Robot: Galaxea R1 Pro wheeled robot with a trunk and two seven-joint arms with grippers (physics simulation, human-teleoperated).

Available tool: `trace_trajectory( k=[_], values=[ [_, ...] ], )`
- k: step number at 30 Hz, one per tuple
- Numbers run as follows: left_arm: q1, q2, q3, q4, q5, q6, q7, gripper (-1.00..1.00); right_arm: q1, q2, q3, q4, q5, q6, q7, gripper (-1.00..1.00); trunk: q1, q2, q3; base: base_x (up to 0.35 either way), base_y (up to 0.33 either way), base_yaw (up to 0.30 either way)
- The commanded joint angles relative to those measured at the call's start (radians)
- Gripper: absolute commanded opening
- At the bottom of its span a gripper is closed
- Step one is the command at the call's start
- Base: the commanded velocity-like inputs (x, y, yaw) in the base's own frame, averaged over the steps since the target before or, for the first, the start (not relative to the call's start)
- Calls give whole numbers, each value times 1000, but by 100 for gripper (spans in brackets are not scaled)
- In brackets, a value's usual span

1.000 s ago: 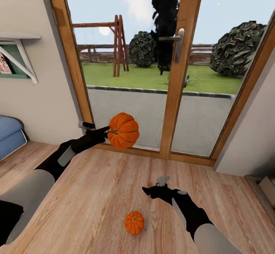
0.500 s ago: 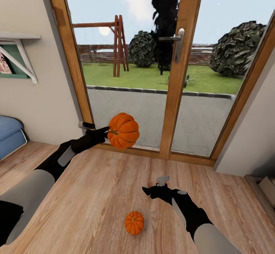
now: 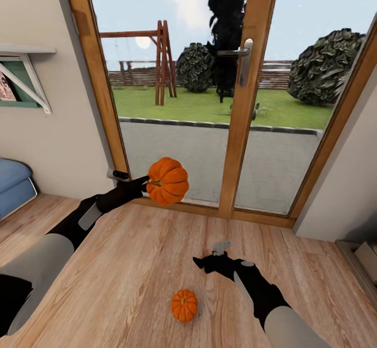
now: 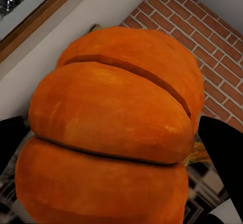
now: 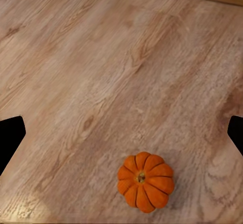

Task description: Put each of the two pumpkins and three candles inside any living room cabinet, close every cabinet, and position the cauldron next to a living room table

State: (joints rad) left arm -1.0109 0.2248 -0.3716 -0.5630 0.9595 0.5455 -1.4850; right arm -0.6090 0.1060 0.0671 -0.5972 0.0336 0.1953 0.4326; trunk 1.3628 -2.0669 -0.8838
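The left gripper (image 3: 149, 184) has its jaws clamped on one pumpkin (image 3: 167, 181), carried in the air in front of the glazed door (image 3: 246, 102), just above the door's bottom rail. In the left wrist view that held pumpkin (image 4: 111, 133) bulges between the dark fingers (image 4: 223, 148), which press on opposite flanks with the stem (image 4: 200, 155) showing at one side. The second pumpkin (image 3: 184, 305) sits upright on the wooden floor (image 3: 136, 264), well back from the door and nearer the robot. The right gripper (image 3: 200, 262) hovers over the floor between the door and this pumpkin, not touching it; in the right wrist view the loose pumpkin (image 5: 146, 181) lies stem-up below the widely parted fingertips (image 5: 10, 138), so these jaws stand apart and empty. Judging by looks, the pumpkins are rigid and fairly light, with a smooth rounded skin that could slide or roll out of a shallow pinch; the deep ribs give the pads something to seat in. The likely best hold on the floor pumpkin is from above, jaws straddling its widest girth on opposite ribs, not the short stem, which seems too small to bear it. Pressed off-centre, it may roll away across the floor.
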Motion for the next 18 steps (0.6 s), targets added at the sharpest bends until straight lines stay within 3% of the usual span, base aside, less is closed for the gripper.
trace_trajectory(
  k=[1,4,8,18],
  values=[
    [0,0,0,-1,-1,-4,1,-100,0,0,14,-1,0,-1,0,100,0,0,0,0,0,0],
    [0,-1,-1,-1,-2,-8,2,-100,0,2,43,-3,0,-2,-2,100,0,0,0,0,0,0],
    [0,-1,-1,0,-2,-10,10,-100,0,2,54,-10,0,-2,-4,100,0,0,0,0,0,0],
    [0,-8,-2,0,-1,-9,120,-100,0,6,61,-15,-2,0,2,100,0,0,0,0,0,0]
  ],
)
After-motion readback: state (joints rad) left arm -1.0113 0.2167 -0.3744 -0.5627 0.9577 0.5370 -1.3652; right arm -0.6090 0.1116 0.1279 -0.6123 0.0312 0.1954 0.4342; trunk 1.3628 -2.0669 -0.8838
